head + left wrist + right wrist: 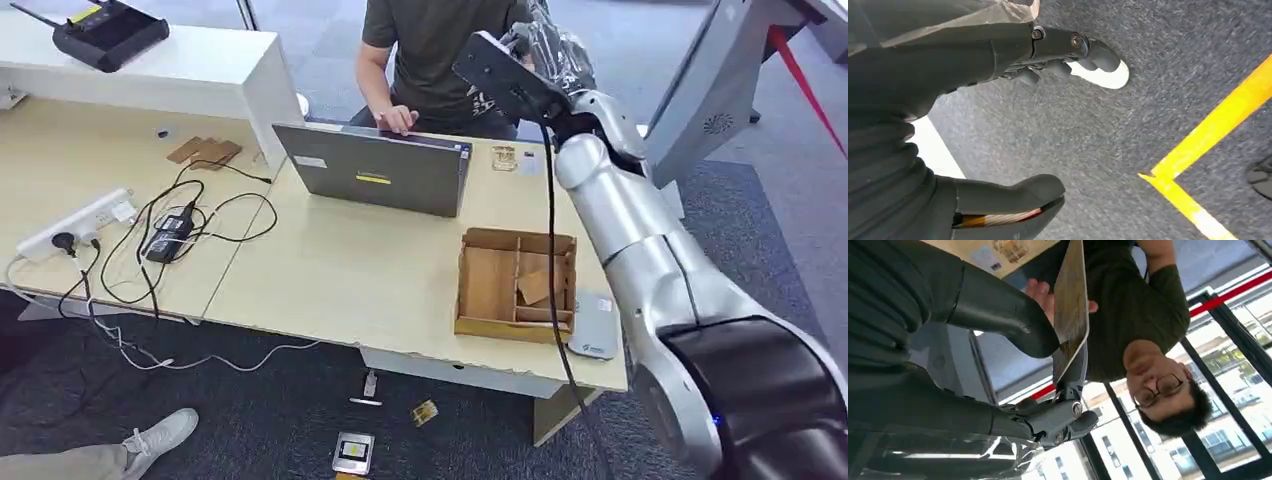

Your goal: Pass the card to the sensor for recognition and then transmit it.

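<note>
Pale wood-grain laminate covers the long table (330, 270), on which, at the far left, a white power strip (75, 222) with black cables is laid. Further right, a grey laptop (375, 170) is stood open with its back to the camera, and a person in a dark green T-shirt (430, 40) is seated behind it, one hand at its far edge. To the right of the laptop, a brown cardboard box with dividers (517, 285) is placed near the table's front edge, and a flat grey rectangular sensor pad (593, 325) is lying just beside the box on its right. The left robot hand (1048, 55) is hung over dark grey carpet marked with yellow tape (1218, 125); its fingers are spread apart from the thumb and nothing is held. At the right, the right robot hand (1048, 385) is raised above the table's far side, towards the person. A thin beige rectangular card (1071, 305) is pinched edge-on between its thumb and a finger, and the person's hand (1045, 295) is seen just behind the card.
</note>
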`<state>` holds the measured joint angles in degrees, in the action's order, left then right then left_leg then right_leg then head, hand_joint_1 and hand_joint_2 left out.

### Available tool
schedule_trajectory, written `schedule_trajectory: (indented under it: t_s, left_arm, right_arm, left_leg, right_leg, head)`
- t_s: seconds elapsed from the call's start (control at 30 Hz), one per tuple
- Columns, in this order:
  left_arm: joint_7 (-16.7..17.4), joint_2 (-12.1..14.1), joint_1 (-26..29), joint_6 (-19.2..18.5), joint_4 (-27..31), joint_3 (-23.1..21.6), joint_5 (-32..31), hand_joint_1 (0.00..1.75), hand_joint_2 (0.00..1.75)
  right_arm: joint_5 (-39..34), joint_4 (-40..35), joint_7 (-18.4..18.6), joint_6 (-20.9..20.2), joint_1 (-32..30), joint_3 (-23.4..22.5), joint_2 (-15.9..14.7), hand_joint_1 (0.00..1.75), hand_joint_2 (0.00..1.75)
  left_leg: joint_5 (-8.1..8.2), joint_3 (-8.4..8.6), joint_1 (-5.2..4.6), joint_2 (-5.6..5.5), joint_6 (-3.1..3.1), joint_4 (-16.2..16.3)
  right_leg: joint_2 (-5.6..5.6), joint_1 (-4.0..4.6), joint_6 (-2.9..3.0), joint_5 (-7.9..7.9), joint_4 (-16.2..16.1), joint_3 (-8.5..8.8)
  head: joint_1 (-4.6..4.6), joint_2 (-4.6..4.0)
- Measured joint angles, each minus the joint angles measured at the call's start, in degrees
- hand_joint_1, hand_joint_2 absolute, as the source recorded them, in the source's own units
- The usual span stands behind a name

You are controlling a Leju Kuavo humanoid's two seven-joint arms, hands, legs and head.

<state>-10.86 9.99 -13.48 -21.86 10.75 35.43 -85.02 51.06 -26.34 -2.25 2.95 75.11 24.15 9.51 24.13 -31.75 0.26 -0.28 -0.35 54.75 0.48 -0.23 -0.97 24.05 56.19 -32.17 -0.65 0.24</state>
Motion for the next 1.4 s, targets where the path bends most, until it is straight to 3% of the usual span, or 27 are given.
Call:
schedule_trajectory:
  t_s: [0.37,0.8,0.83,0.87,0.9,0.93,1.23,1.4]
  left_arm:
    - [0.0,-0.5,-0.6,-0.3,0.0,-1.2,-0.3,0.0,1.75]
    - [-0.1,-0.5,-0.6,-0.3,0.0,-1.8,-0.6,0.0,1.75]
    - [-0.1,-0.4,-0.6,-0.2,0.0,-1.8,-0.6,0.0,1.75]
    - [-0.1,-0.4,-0.6,-0.2,0.0,-1.8,-0.7,0.0,1.75]
    - [-0.1,-0.4,-0.6,-0.2,0.0,-1.8,-0.7,0.0,1.75]
    - [-0.1,-0.4,-0.5,-0.1,0.0,-1.8,-0.8,0.0,1.75]
    - [-0.1,-0.4,-0.3,0.3,0.0,-2.1,-0.8,0.0,1.75]
    - [-0.3,-0.3,-0.2,0.4,0.0,-2.2,-0.9,0.0,1.75]
  right_arm:
    - [1.1,5.6,2.3,-2.1,3.0,0.1,3.3,1.75,1.75]
    - [1.6,8.8,3.1,-2.3,3.2,0.3,3.9,1.75,1.75]
    - [1.6,8.9,3.2,-2.3,3.2,0.3,3.9,1.64,1.75]
    - [1.7,9.0,3.2,-2.3,3.2,0.3,4.0,0.63,1.75]
    - [1.7,9.1,3.2,-2.4,3.2,0.4,4.0,0.63,1.75]
    - [1.7,9.2,3.2,-2.4,3.2,0.3,4.0,0.0,1.75]
    - [2.8,9.6,4.6,-2.1,3.2,0.4,4.3,0.0,1.75]
    - [3.1,9.8,3.0,2.6,3.2,0.5,4.3,0.0,1.75]
  left_leg:
    - [0.0,0.03,0.02,0.02,0.0,0.0]
    - [0.0,0.03,0.02,0.01,0.0,0.0]
    - [0.0,0.03,0.02,0.01,0.0,0.0]
    - [0.0,0.02,0.02,0.01,0.0,0.0]
    - [0.0,0.03,0.02,0.01,0.0,0.0]
    - [0.0,0.03,0.02,0.01,0.0,0.0]
    - [0.0,0.03,0.02,0.01,0.0,0.0]
    - [0.0,0.04,0.02,0.01,0.0,0.0]
  right_leg:
    - [0.0,0.02,0.0,0.0,0.0,0.02]
    - [0.0,0.01,0.0,0.0,0.0,0.03]
    - [0.0,0.01,0.0,0.0,0.0,0.03]
    - [0.0,0.01,0.0,0.0,0.0,0.02]
    - [0.0,0.01,0.0,0.0,0.0,0.02]
    - [0.0,0.02,0.0,0.0,0.0,0.03]
    - [0.0,0.02,0.0,0.0,0.0,0.03]
    - [0.0,0.02,0.0,0.0,0.0,0.02]
  head:
    - [0.02,-0.02]
    - [0.02,-0.02]
    - [0.02,-0.02]
    - [0.02,-0.02]
    - [0.02,-0.02]
    - [0.02,-0.02]
    - [0.02,-0.02]
    - [0.02,-0.02]
